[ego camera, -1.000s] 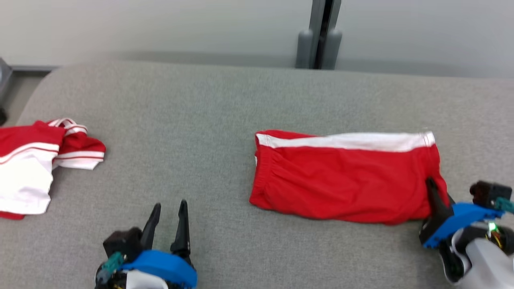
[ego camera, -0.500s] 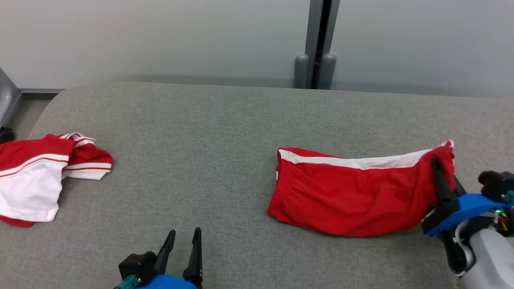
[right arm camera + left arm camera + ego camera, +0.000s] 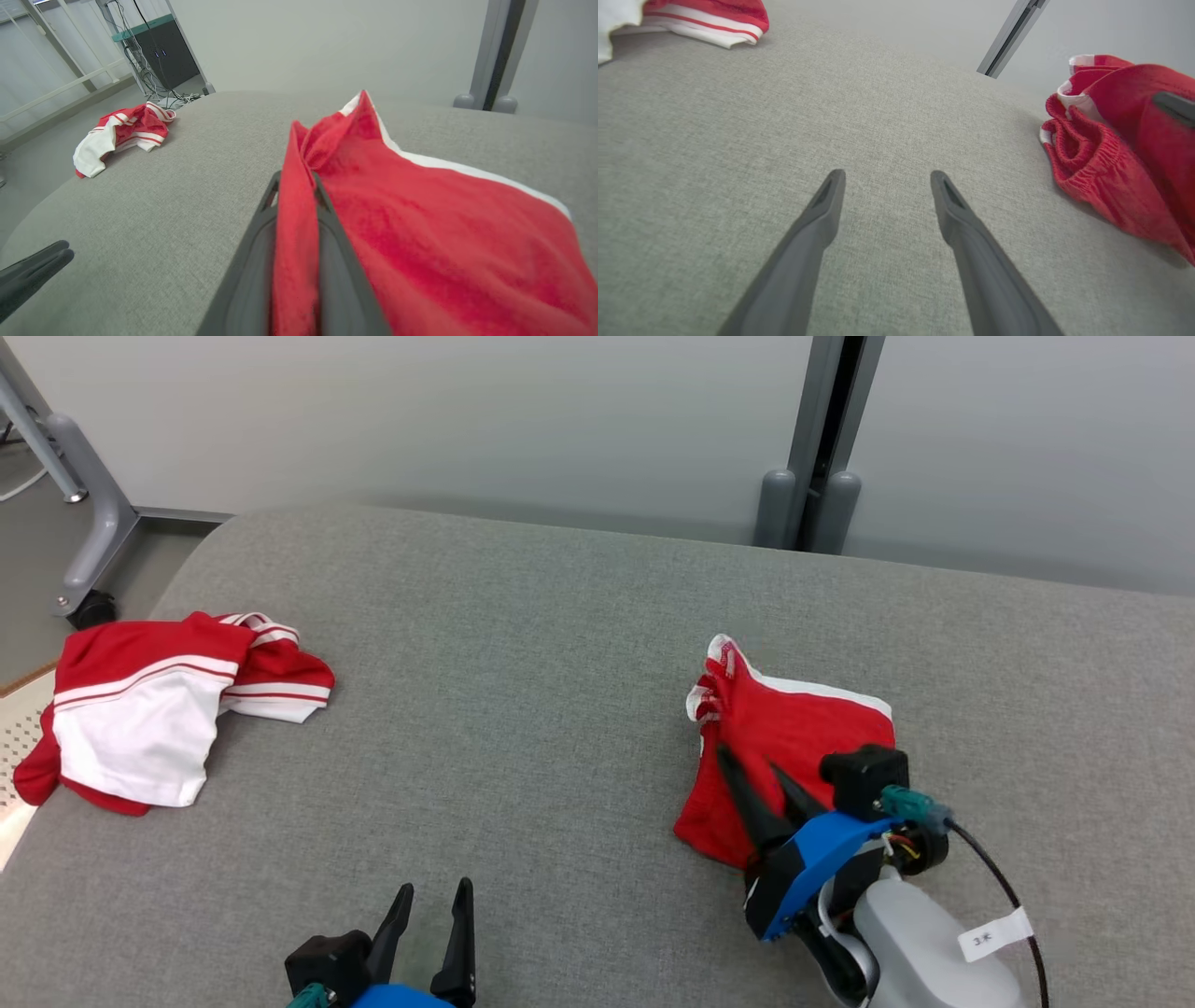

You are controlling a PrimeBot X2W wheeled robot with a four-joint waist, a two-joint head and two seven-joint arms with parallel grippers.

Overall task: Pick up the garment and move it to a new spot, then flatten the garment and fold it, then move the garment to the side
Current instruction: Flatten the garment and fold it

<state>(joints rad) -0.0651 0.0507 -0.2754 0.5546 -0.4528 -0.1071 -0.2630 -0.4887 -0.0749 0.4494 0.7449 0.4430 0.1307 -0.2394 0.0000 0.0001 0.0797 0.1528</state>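
Right of the middle of the table [image 3: 523, 663] the shorts [image 3: 803, 728] lie doubled over, seemingly mid-fold, an edge pinched in the right end effector [image 3: 747, 765], which next should lay it flat and release, while the left end effector [image 3: 435, 889] hangs spread by the table's near edge.

Look: red garment [image 3: 808, 739] showing a white side stripe
Pose: lying doubled over, waistband bunching
Place: sitting right of centre
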